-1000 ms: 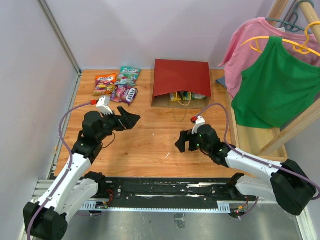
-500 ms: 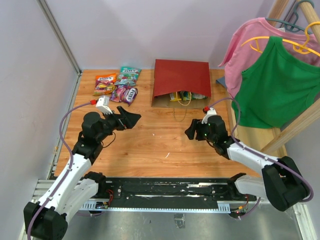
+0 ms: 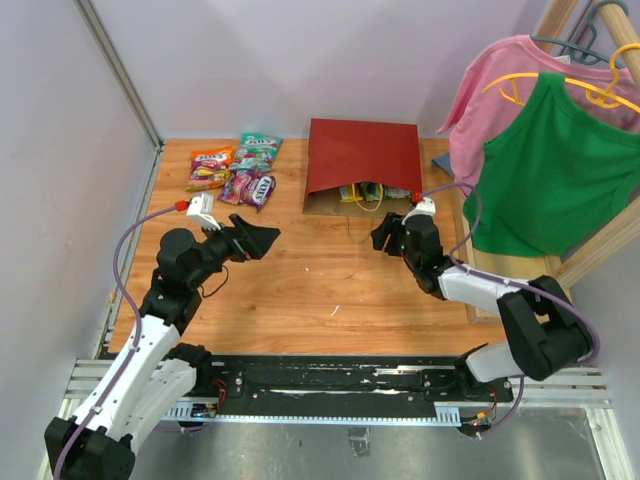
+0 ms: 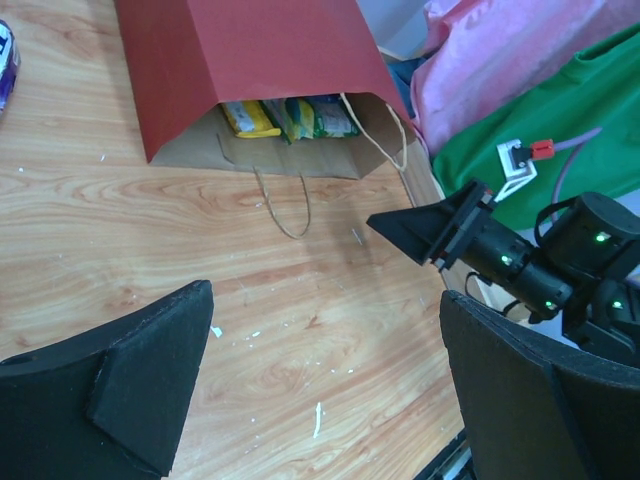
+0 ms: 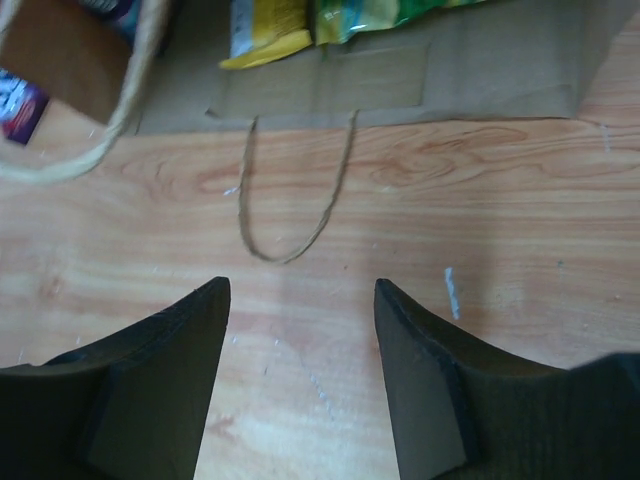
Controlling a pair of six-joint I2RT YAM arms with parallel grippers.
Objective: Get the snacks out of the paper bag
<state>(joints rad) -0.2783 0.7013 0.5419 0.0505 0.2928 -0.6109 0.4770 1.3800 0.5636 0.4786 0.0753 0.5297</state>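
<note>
While the paper bag [image 3: 362, 155] lies on its side at the far middle of the surface [image 3: 300, 300], with its open mouth turned to the near side, you can see that some snacks are inside it. A yellow wrapper [image 5: 265, 35] and a green packet [image 5: 385, 15] lie side by side just inside the mouth, on the brown inner paper. One thin handle [image 5: 295, 205] makes a flat loop on the wood in front of the mouth. Your right tool [image 5: 300, 290] is just on the near side of this handle and points at the bag mouth. Its two fingers stand partly apart with only bare wood between them, so it has hold of nothing. Your left tool [image 3: 262, 240] is at the left middle of the surface, well apart from the bag, with its fingers spread fully wide and nothing in them. At the far left, beside the bag, three packets lie close together on the wood: an orange packet [image 3: 210, 168], a teal packet [image 3: 258, 150] and a purple packet [image 3: 250, 187]. At the right side a green shirt [image 3: 555, 170] and a pink shirt [image 3: 500, 80] hang on hangers.
</note>
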